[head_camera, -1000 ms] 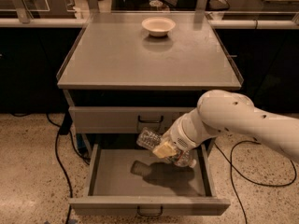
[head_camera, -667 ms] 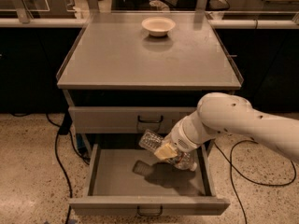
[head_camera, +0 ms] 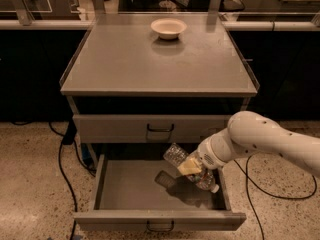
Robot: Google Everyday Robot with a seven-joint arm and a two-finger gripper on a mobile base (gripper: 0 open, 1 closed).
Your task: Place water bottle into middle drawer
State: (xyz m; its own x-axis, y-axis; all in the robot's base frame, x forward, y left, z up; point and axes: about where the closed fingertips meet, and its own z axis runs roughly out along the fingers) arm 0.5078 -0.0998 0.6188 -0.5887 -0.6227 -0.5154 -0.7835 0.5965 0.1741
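Observation:
The middle drawer (head_camera: pixel 125 186) is pulled out at the bottom of the grey cabinet, its floor bare on the left. My gripper (head_camera: pixel 191 167) is over the drawer's right half, shut on the water bottle (head_camera: pixel 176 154). The clear crinkled bottle lies tilted, its base up and left near the drawer above, its neck end down and right by the drawer's right wall. It hangs a little above the drawer floor and casts a shadow there. My white arm (head_camera: pixel 270 141) reaches in from the right.
A shut grey drawer front (head_camera: pixel 160 128) with a dark loop handle sits just above the bottle. A cream bowl (head_camera: pixel 168 28) stands at the back of the cabinet top (head_camera: pixel 150 64). Black cables (head_camera: pixel 62 164) lie on the speckled floor on both sides.
The gripper and bottle have sunk slightly lower into the open drawer. The bottle stays held, now at a steeper tilt.

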